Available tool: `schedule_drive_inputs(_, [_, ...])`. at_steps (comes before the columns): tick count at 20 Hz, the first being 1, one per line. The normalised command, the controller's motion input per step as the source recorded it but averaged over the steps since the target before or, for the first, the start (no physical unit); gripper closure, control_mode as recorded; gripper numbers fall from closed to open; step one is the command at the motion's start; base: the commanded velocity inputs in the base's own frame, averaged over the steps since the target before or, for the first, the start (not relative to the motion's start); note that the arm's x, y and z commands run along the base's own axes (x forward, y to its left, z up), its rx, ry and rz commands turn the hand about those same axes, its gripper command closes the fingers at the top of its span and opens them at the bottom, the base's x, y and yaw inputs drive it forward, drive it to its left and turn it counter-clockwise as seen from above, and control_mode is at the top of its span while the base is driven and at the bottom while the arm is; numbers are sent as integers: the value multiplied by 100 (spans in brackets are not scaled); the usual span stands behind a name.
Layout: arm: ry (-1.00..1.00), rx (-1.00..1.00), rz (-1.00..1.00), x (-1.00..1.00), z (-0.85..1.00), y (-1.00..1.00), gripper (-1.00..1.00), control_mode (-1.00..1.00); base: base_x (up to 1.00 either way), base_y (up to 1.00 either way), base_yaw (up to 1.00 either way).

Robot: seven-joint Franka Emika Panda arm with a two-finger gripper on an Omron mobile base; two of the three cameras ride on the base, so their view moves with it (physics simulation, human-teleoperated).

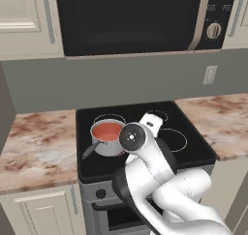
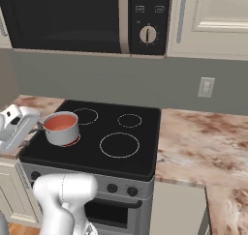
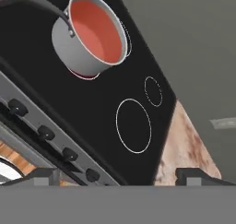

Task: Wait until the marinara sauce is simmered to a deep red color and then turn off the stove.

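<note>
A steel saucepan (image 3: pixel 87 38) sits on the front-left burner of the stove (image 2: pixel 140 132), its dark handle pointing off toward the left edge. Inside it the marinara sauce (image 3: pixel 97 29) lies flat and smooth, an orange-red colour, filling the pan nearly to the rim, and a red glow shows under the pan's base. The end effector (image 3: pixel 117 174) hovers above the stove's front edge, fingers spread wide, grasping nothing. Marbled counter (image 1: pixel 34 147) flanks the stove on both sides.

Home kitchen: stove (image 2: pixel 97 132), microwave (image 2: pixel 72 19), marble counter (image 2: pixel 203 137), cabinets (image 2: pixel 208 16).
</note>
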Motion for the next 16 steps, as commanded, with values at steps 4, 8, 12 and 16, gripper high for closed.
schedule_drive_inputs(4, [-4,-17,21,-25,-40,31,-100,-100,0,0,0])
schedule_drive_inputs(8, [-3,-19,21,-21,-44,34,-100,-100,0,0,0])
schedule_drive_inputs(12, [0,-19,20,-18,-40,33,-100,-100,0,0,0])
schedule_drive_inputs(16, [-1,-20,20,-21,-44,24,-100,-100,0,0,0])
